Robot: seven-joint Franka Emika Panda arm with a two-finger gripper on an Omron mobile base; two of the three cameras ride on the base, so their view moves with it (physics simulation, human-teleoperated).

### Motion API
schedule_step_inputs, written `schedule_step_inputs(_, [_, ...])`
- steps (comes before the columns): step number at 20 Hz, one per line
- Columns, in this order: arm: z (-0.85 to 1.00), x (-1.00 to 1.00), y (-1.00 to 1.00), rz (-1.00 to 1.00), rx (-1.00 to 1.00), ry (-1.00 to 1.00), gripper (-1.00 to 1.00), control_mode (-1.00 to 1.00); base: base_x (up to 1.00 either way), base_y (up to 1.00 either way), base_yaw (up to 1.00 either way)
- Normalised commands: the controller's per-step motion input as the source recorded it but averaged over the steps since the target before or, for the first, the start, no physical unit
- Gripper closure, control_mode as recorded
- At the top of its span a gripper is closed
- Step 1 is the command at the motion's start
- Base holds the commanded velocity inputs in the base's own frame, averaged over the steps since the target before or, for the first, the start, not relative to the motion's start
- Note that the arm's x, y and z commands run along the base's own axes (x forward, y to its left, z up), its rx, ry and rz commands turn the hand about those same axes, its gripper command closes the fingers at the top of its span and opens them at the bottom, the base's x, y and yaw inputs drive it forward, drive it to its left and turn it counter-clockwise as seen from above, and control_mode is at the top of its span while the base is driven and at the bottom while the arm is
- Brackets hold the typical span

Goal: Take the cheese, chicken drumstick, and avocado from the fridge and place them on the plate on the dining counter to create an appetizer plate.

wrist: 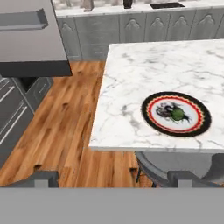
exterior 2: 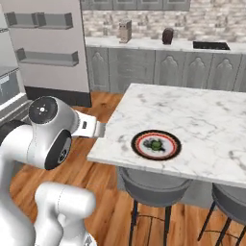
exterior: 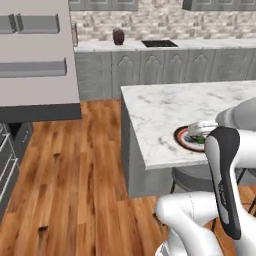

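Empty plate (wrist: 192, 127), dining counter (wrist: 144, 70) edge, two stools (exterior 2: 153, 185) beneath, fingers (wrist: 113, 178) wide, empty.

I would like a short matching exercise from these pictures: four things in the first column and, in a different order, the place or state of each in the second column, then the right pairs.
Things:
1. green design
2. plate
3. gripper
4. fridge door

Places or states:
A. swung open, grey shelf bins showing
B. near the edge of the dining counter
C. on the plate's patterned centre
D. open, holding nothing

Pairs: 1-C, 2-B, 3-D, 4-A
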Motion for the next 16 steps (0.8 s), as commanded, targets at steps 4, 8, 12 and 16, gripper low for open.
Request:
schedule_step_inputs(4, [0.0,0.0,0.0,0.0,0.0,0.0,-1.0,1.0,0.0,1.0,0.38])
schedule_step_inputs(8, [0.0,0.0,0.0,0.0,0.0,0.0,-1.0,1.0,0.1,0.95,0.56])
schedule_step_inputs(12, [0.0,0.0,0.0,0.0,0.0,0.0,-1.0,1.0,0.38,0.76,0.61])
schedule_step_inputs(16, [0.0,0.0,0.0,0.0,0.0,0.0,-1.0,1.0,0.75,0.53,0.59])
